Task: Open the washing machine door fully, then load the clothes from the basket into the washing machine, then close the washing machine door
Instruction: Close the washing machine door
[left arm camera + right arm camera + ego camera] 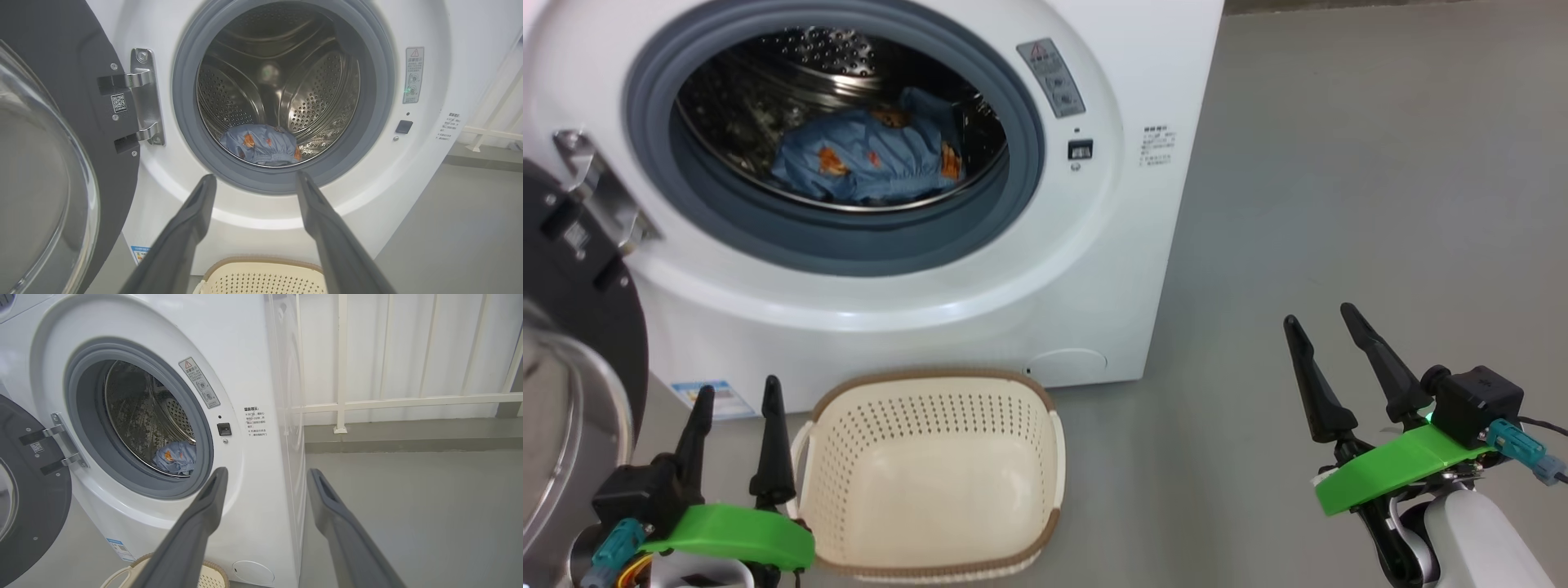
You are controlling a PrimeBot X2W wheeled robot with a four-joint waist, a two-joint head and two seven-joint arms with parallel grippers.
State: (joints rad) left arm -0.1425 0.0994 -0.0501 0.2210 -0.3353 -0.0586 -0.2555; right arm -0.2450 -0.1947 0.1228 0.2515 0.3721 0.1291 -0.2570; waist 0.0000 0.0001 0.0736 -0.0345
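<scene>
The washing machine [980,286] [425,171] [253,343] stands ahead with its door [580,343] [53,134] [28,490] swung wide open to the left on a metal hinge. Light blue clothes [870,159] [261,145] [176,457] with orange figures lie inside the steel drum. The cream basket [931,474] [261,275] [206,575] sits on the floor before the machine, nothing inside it. My left gripper [737,394] [253,179] hangs open just left of the basket. My right gripper [1321,318] [265,473] is open, off to the right over bare floor.
Grey floor [1339,163] spreads to the right of the machine. A white railing and panelled wall [408,355] stand behind it. A blue label sticker [715,400] is on the machine's lower left corner.
</scene>
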